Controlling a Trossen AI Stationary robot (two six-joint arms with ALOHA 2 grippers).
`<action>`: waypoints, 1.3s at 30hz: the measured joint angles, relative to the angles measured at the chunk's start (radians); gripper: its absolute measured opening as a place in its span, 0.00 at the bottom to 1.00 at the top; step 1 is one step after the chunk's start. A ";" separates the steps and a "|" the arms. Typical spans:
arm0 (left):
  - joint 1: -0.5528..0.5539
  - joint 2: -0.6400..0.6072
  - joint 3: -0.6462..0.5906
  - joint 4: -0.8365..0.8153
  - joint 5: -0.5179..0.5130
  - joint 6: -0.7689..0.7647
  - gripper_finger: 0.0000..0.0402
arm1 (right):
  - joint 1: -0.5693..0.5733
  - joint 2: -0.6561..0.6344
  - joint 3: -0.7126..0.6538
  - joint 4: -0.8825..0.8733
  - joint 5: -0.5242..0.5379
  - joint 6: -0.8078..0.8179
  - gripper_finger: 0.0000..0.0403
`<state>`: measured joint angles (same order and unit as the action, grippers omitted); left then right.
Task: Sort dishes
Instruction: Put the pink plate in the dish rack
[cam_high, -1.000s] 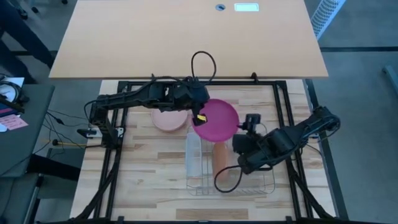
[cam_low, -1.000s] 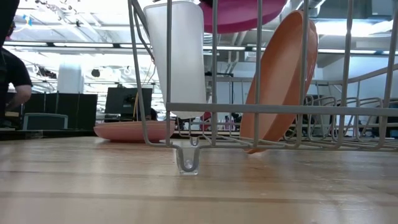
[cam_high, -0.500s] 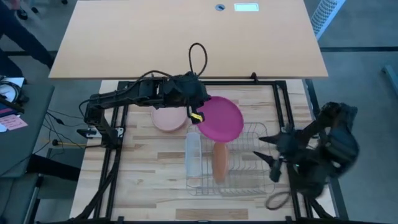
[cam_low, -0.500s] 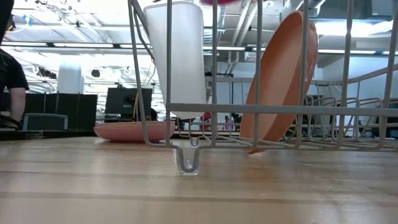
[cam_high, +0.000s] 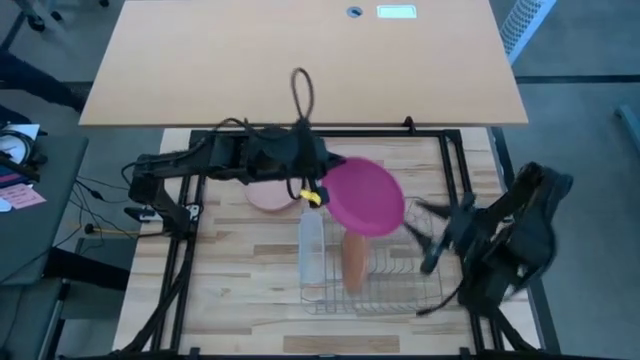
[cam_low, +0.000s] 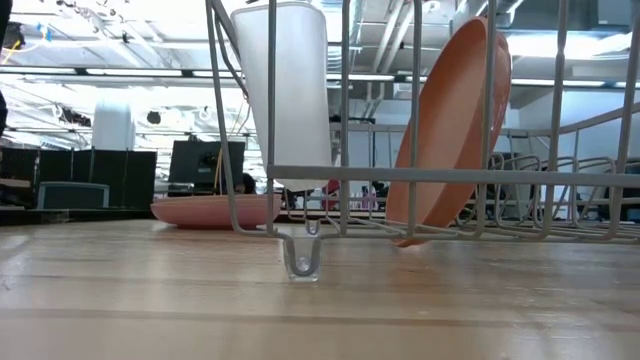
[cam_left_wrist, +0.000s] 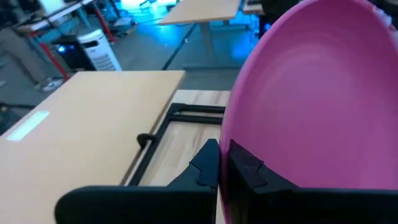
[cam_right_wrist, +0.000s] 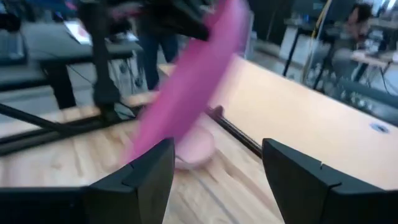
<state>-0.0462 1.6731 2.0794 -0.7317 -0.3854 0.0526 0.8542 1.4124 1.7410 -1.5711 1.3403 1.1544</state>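
My left gripper is shut on a magenta pink plate, which hangs above the far end of the silver wire rack. An orange-tan plate stands on edge in the rack, leaning against its wires. A pale pink plate lies flat on the table under my left arm. My right gripper hovers open over the rack's right side, its fingers apart with nothing between them. My left gripper pinches the magenta plate's rim between its two fingers, at the plate's left edge. The fingers come almost level from the table's left side. The plate is lifted clear of table and rack, tilted, and reaches out beyond the fingers.
A translucent white tray stands upright in the rack's left end beside the orange-tan plate. A black frame borders the wooden work surface. A larger tan table lies beyond the far edge.
My left gripper has risen and gone a little toward the table's right edge with the magenta plate, which has tipped up and left the low view. My right gripper has pulled away from the magenta plate toward the right edge, rolling as it went, and has stayed open.
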 joint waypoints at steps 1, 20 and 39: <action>-0.001 -0.008 0.001 -0.010 -0.006 -0.010 0.00 | -0.014 -0.028 0.021 0.000 -0.023 -0.071 0.61; -0.061 -0.041 -0.141 0.152 0.009 -0.062 0.00 | 0.175 -0.580 -0.498 0.055 -0.078 -0.151 0.61; -0.074 -0.044 -0.537 0.699 -0.010 -0.129 0.00 | 0.401 -0.489 -0.902 0.473 0.214 0.074 0.72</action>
<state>-0.1197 1.6287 1.5424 -0.0327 -0.3953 -0.0760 1.2547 0.9236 0.8394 -1.0982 1.5543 1.2283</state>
